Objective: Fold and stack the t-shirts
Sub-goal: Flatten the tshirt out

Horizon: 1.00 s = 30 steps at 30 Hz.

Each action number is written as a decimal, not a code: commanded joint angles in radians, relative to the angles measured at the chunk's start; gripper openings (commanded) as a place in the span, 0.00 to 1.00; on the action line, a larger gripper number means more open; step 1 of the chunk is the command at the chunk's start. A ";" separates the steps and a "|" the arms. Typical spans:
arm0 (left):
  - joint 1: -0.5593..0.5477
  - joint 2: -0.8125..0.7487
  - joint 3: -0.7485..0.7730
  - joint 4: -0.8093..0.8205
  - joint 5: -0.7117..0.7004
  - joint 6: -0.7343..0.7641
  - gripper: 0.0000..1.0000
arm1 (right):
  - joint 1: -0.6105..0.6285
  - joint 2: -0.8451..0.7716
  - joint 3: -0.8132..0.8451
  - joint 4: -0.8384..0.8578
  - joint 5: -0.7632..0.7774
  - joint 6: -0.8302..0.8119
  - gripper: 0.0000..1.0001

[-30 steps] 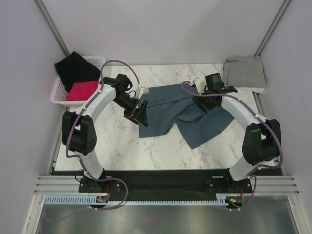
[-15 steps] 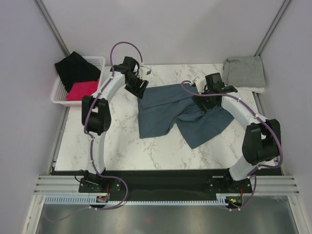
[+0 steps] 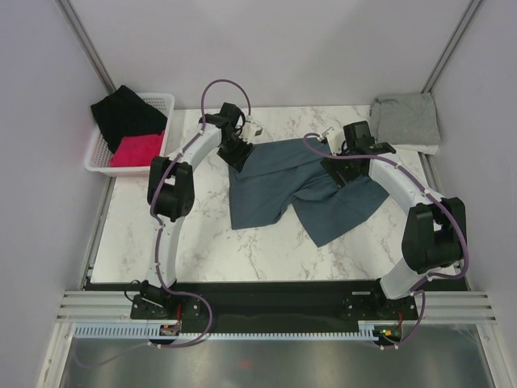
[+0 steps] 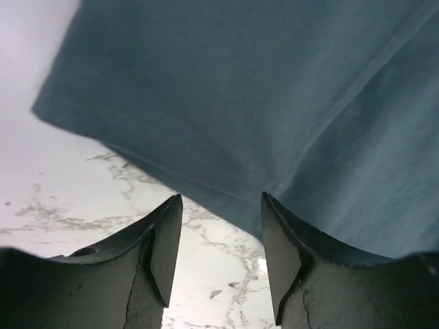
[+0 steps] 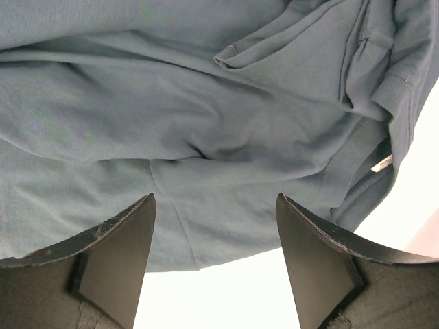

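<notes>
Evidently the job stood only partly done. The light heather-grey cloth t-shirt [image 3: 405, 119] lay folded into a compact square at the far right corner, so one garment looked finished. The dark slate-blue cloth t-shirt [image 3: 279, 186] lay unfolded and rumpled across the middle of the white marble-patterned table [image 3: 202, 234]. Its right part was twisted over itself, and a small pale label [image 5: 381, 163] showed near an edge in the right wrist view.

The left gripper [image 3: 239, 155] was at the shirt's far left corner. Its jaws stood apart with bare marble between them and the hem just ahead of the fingertips, so nothing was pinched. The right gripper [image 3: 339, 172] hung over the shirt's upper right part, jaws wide and empty.

Judging from that, straightening the blue shirt, folding it and placing it on the grey one all remained. A white plastic basket [image 3: 158, 99] at the far left held a black cloth [image 3: 125, 113] and a red cloth [image 3: 136, 149].
</notes>
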 commanded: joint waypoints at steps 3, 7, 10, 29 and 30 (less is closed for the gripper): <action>-0.051 -0.089 -0.037 -0.007 0.005 0.045 0.56 | -0.003 0.016 0.038 0.024 -0.018 0.012 0.79; -0.057 -0.074 -0.045 -0.010 0.012 0.036 0.56 | -0.003 0.020 0.046 0.024 -0.015 0.012 0.79; -0.055 -0.066 -0.045 -0.015 0.014 0.036 0.54 | -0.003 0.019 0.041 0.022 -0.011 0.010 0.79; -0.057 -0.017 -0.055 -0.028 0.005 0.028 0.48 | -0.004 0.025 0.036 0.030 -0.007 0.006 0.79; -0.057 -0.012 -0.058 -0.027 0.005 0.031 0.48 | -0.004 0.026 0.036 0.031 -0.008 0.006 0.79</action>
